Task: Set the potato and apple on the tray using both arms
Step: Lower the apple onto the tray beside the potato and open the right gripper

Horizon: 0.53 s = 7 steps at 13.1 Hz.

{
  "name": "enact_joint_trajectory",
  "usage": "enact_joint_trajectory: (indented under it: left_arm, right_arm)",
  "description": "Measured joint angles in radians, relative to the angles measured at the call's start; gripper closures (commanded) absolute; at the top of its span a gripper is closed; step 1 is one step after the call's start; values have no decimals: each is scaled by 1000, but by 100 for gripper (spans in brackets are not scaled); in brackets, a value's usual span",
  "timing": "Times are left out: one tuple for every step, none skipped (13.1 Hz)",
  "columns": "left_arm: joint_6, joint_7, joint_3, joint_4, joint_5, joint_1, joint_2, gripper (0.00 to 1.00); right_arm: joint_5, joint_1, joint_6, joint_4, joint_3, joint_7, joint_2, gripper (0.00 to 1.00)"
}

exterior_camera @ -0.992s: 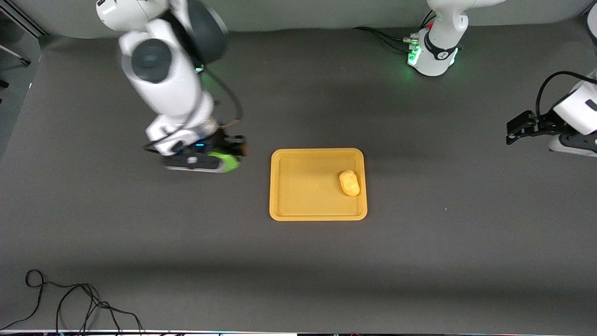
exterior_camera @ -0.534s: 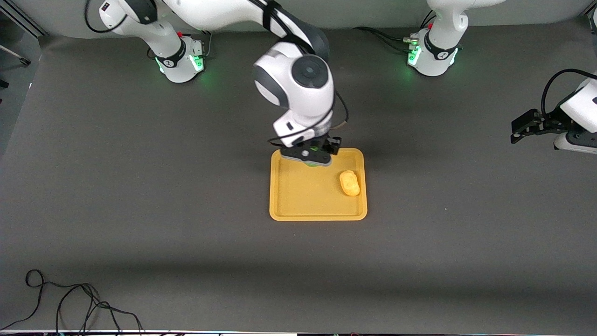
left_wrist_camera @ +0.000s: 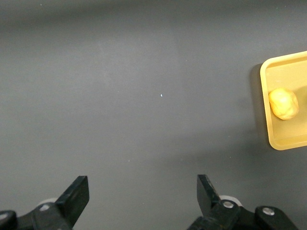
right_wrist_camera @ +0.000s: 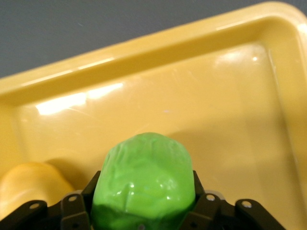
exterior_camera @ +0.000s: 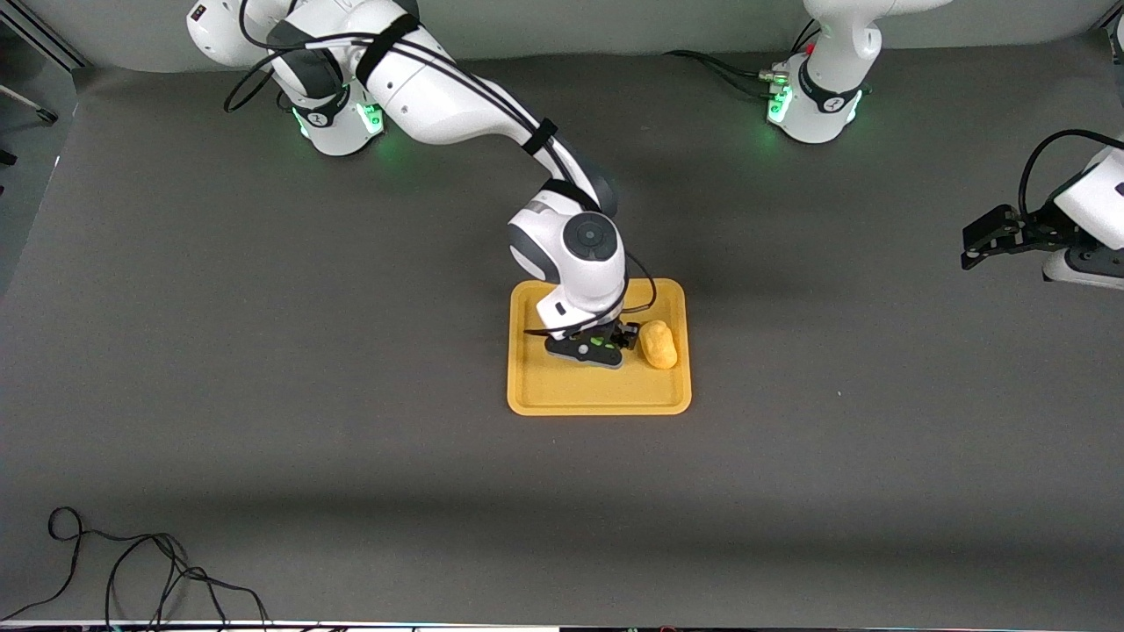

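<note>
The yellow-orange tray [exterior_camera: 562, 391] lies mid-table. The potato [exterior_camera: 658, 344] rests in it near the rim toward the left arm's end. My right gripper [exterior_camera: 590, 349] is low over the tray's middle, right beside the potato, and is shut on the green apple [exterior_camera: 598, 341]. In the right wrist view the apple [right_wrist_camera: 144, 177] sits between the jaws above the tray floor [right_wrist_camera: 201, 110], with the potato [right_wrist_camera: 26, 187] next to it. My left gripper [exterior_camera: 973, 248] waits open and empty over bare table at the left arm's end. Its view [left_wrist_camera: 141, 196] shows the tray [left_wrist_camera: 268, 124] and potato [left_wrist_camera: 283, 103] farther off.
A black cable [exterior_camera: 132, 570] lies coiled on the table near the front camera at the right arm's end. The dark grey table [exterior_camera: 834, 439] surrounds the tray on all sides.
My right arm has swung the apple from over the table at the right arm's end to over the tray, then lowered it beside the potato. The left arm has barely moved.
</note>
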Motion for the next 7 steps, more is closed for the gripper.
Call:
enact_joint_trajectory:
  left_arm:
    - [0, 0, 0, 0, 0, 0, 0, 0]
    - [0, 0, 0, 0, 0, 0, 0, 0]
    - [0, 0, 0, 0, 0, 0, 0, 0]
    - [-1, 0, 0, 0, 0, 0, 0, 0]
    - [-1, 0, 0, 0, 0, 0, 0, 0]
    - [-1, 1, 0, 0, 0, 0, 0, 0]
    - [-1, 1, 0, 0, 0, 0, 0, 0]
  right_arm:
    - [-5, 0, 13, -7, 0, 0, 9, 52]
    - [-7, -1, 21, -11, -1, 0, 18, 48]
    - [-7, -2, 29, -12, -2, 0, 25, 6]
    - [-7, -2, 30, -10, -2, 0, 24, 0]
    - [-7, -4, 30, -10, -4, 0, 25, 0]
    - [-7, -10, 30, -8, -7, 0, 24, 0]
    - [-7, -21, 20, -3, -9, 0, 16, 0]
